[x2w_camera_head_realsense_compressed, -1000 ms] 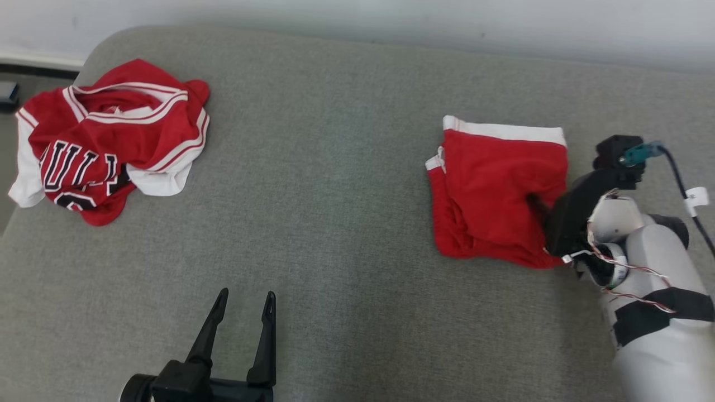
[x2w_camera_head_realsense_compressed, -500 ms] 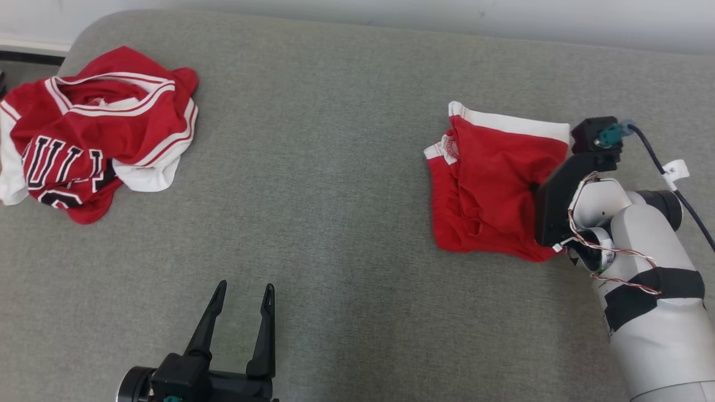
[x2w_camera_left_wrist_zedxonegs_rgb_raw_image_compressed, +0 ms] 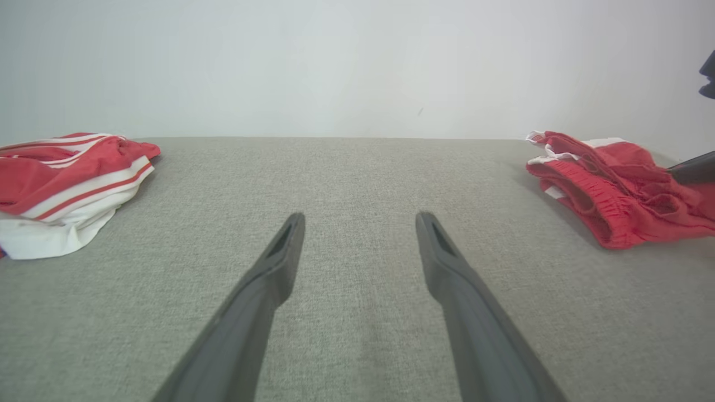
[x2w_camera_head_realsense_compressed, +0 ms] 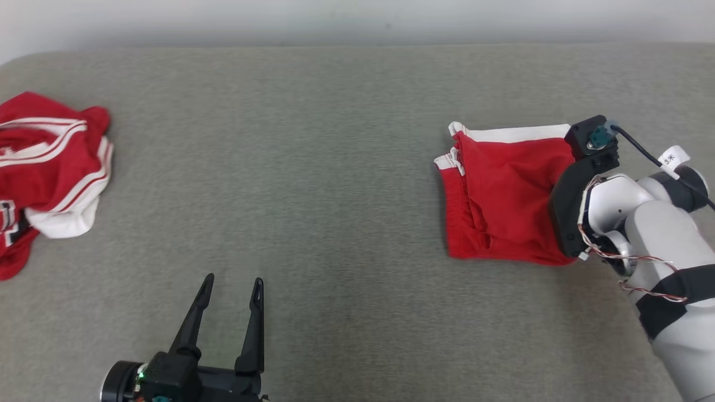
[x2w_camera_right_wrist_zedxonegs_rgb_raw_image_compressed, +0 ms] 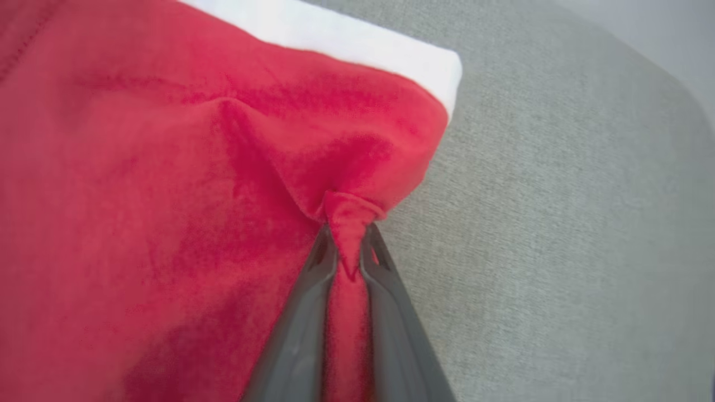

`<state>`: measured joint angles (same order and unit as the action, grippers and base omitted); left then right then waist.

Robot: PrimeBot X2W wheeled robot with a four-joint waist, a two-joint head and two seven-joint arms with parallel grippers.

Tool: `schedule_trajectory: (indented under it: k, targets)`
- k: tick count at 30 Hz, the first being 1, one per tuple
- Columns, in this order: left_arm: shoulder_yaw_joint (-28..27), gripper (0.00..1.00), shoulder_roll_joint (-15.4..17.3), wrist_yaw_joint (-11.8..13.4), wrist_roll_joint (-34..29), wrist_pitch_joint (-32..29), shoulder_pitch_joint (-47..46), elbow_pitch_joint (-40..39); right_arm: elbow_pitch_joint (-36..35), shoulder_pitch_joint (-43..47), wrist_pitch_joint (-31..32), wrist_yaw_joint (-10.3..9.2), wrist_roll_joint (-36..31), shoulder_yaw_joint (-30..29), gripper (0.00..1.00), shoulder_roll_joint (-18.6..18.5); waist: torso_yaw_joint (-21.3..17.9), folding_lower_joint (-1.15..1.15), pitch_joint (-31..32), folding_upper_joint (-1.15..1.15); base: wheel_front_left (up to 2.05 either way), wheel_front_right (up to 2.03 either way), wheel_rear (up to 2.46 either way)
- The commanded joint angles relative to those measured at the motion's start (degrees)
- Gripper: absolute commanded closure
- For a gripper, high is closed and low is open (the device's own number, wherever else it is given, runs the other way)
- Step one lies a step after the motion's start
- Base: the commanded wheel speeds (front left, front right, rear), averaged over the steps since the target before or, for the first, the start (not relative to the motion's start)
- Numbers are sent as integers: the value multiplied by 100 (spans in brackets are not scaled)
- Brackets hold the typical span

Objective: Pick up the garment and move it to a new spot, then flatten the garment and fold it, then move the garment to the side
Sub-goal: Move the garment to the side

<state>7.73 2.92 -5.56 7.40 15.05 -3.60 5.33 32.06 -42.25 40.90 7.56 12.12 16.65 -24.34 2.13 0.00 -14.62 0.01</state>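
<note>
Right fingers (x2w_camera_right_wrist_zedxonegs_rgb_raw_image_compressed: 301,335) pinch a fold of the red shorts (x2w_camera_head_realsense_compressed: 503,195) while left fingers (x2w_camera_left_wrist_zedxonegs_rgb_raw_image_compressed: 262,301) stand wide apart over the grey cushion (x2w_camera_head_realsense_compressed: 335,167).

Left jaws spread wide; right jaws pinched nearly shut.

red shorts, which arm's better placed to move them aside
Right: its fingers are pinched shut on a fold of the red shorts. The left fingers stand open over the grey cushion, well apart from them.
</note>
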Motion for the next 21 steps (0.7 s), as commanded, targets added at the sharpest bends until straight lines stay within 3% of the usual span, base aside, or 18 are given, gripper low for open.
schedule_trajectory:
  k: [1,10,21]
  targets:
    - [-20,0,13,-22,-36,18,26,-66,-96,-46,-16,-16,82,135,100,-122,-522,0,29,-1,0,0,0]
    - [58,0,197,-134,-211,18,-288,-603,-237,-275,-753,-16,177,849,100,-1104,-1415,0,-532,-1,0,0,0]
    - [742,0,640,-194,-294,-36,-688,-1115,991,-748,-2540,-16,-354,219,100,-1534,-1768,0,-1353,-1,0,0,0]
